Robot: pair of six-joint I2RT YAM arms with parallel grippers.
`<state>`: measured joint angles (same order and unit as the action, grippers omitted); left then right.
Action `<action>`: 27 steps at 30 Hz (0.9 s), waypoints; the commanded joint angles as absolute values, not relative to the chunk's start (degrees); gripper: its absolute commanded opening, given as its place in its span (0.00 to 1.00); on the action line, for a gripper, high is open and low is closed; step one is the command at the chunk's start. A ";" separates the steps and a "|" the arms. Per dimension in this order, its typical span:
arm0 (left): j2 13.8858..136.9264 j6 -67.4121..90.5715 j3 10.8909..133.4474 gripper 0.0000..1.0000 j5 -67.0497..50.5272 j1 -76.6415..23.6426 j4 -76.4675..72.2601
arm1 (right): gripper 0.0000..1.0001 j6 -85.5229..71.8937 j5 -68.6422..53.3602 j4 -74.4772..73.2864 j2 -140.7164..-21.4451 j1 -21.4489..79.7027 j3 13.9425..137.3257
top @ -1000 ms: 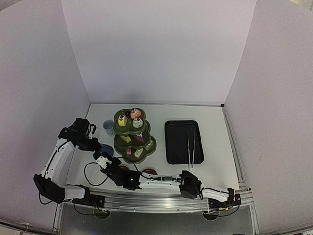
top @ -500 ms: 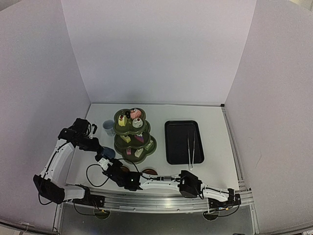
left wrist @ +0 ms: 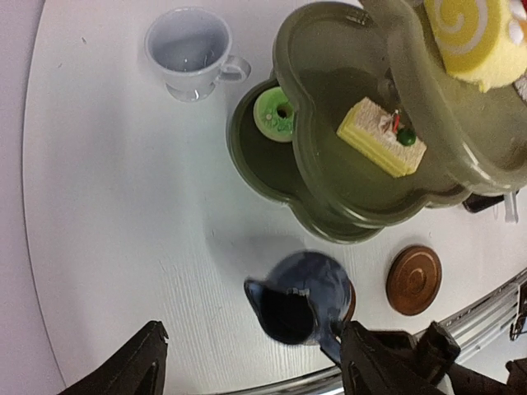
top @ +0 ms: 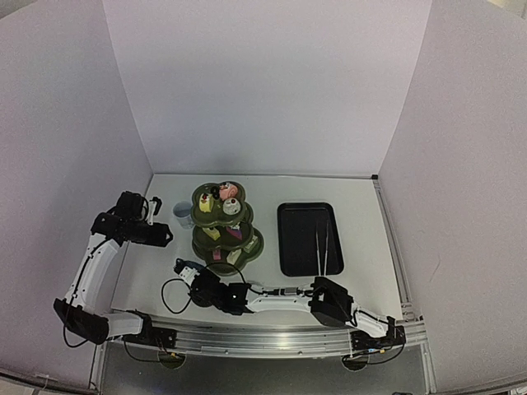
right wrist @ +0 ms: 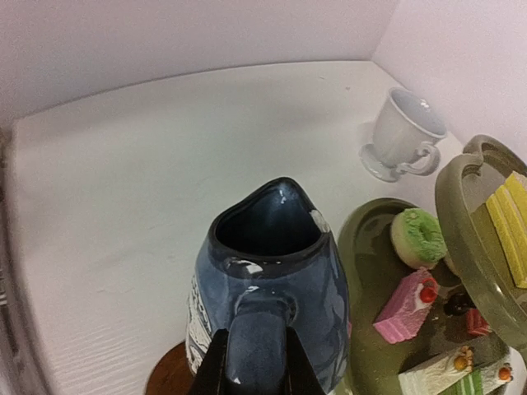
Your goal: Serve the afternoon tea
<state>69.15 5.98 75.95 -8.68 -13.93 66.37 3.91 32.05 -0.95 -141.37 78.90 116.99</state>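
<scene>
Top external view, far left first: the left gripper hangs above the white table. The left wrist camera shows its jaws spread wide with nothing between them, so it is released and empty.

Just past it the white cup stands upright near the left side of the stand, not touching it.

A little right and nearer the arm bases is the small blue jug. It is held tilted above a brown coaster, close beside the stand's bottom tier. The right arm reaches in low along the near edge. Its right gripper is clamped tight on the jug's handle, and the spout points away from the wrist. A second coaster lies bare just to the jug's right.

Centre stage is the dark green three-tier stand, its scalloped tiers loaded with pastries:
- **Bottom tier:** a green doughnut and a pink slice topped with a cherry.
- **Middle tier:** a yellow cream slice.
- **Above that:** a yellow swirl roll.

On to the right, well apart from the stand, is the black tray. The metal tongs lie in it along its right side, pointing front to back.
</scene>
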 commanded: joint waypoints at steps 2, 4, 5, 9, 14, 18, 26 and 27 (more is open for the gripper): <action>67.11 4.61 77.82 0.80 -8.58 -13.09 63.38 | 0.00 -3.34 10.18 5.36 -118.75 75.20 103.26; 67.06 4.39 77.23 0.84 -10.12 -12.43 63.11 | 0.00 -3.19 4.50 5.66 -113.39 73.30 95.33; 67.06 4.32 76.81 0.86 -11.19 -12.00 63.06 | 0.00 -3.16 1.08 6.25 -110.87 72.18 90.57; 66.80 3.49 75.12 0.90 -16.92 -9.17 62.71 | 0.00 -0.54 -6.89 14.60 -100.73 68.25 74.26; 65.99 0.22 71.55 0.94 -26.20 -5.58 61.21 | 0.00 8.63 -13.23 20.28 -92.35 65.31 61.53; 63.17 -2.94 66.21 0.98 -30.98 -4.21 56.65 | 0.00 13.03 -17.02 22.61 -90.32 63.81 55.70; 61.23 -5.87 58.62 0.99 -38.03 -2.79 52.30 | 0.00 13.75 -17.95 35.66 -88.05 62.35 43.53; 61.38 -5.83 58.28 1.00 -38.31 -2.55 52.00 | 0.00 13.79 -17.91 37.26 -88.45 62.17 42.81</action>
<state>61.65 -3.27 59.98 -33.01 -3.48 55.70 12.25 -15.49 21.15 -91.52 63.04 45.25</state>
